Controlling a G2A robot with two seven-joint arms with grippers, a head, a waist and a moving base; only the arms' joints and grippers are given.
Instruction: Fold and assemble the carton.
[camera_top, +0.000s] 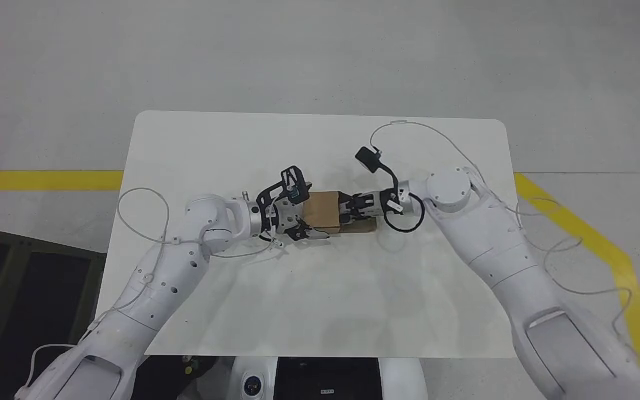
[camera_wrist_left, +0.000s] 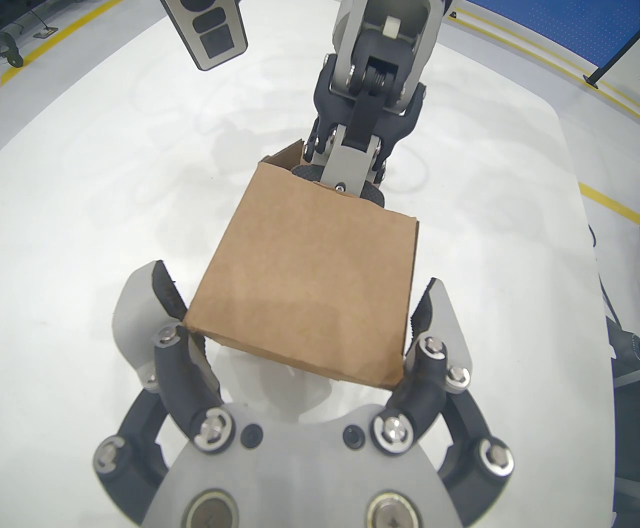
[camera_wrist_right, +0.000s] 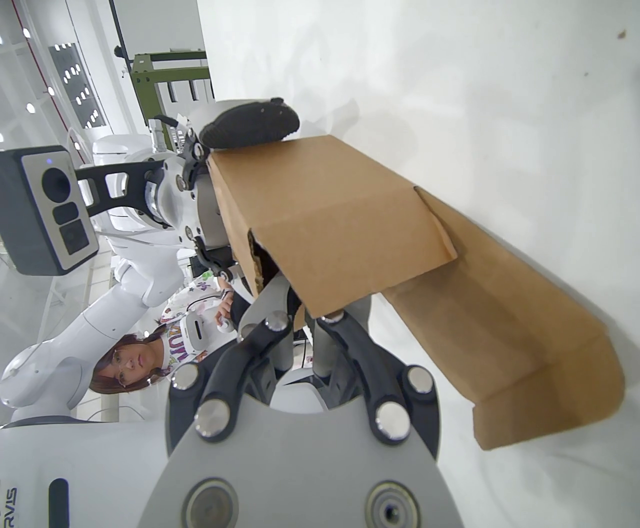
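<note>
A brown cardboard carton (camera_top: 322, 210) is held up above the middle of the white table (camera_top: 420, 300), between both arms. In the left wrist view my left gripper (camera_wrist_left: 295, 295) straddles the near end of the carton (camera_wrist_left: 310, 280), its fingers (camera_wrist_left: 170, 300) open beside the two side walls. At the far, open end, my right gripper (camera_wrist_left: 345, 180) is shut, with both fingertips tucked in behind the edge of the top panel. In the right wrist view an open flap (camera_wrist_right: 505, 330) of the carton (camera_wrist_right: 320, 210) sticks out above the table beside my right gripper (camera_wrist_right: 307, 320).
Loose cables (camera_top: 440, 135) run over the table behind the right arm and beside the left arm (camera_top: 140, 200). Bare table surface extends on all sides of the carton. A yellow floor line (camera_top: 60, 180) passes beyond the table's edges.
</note>
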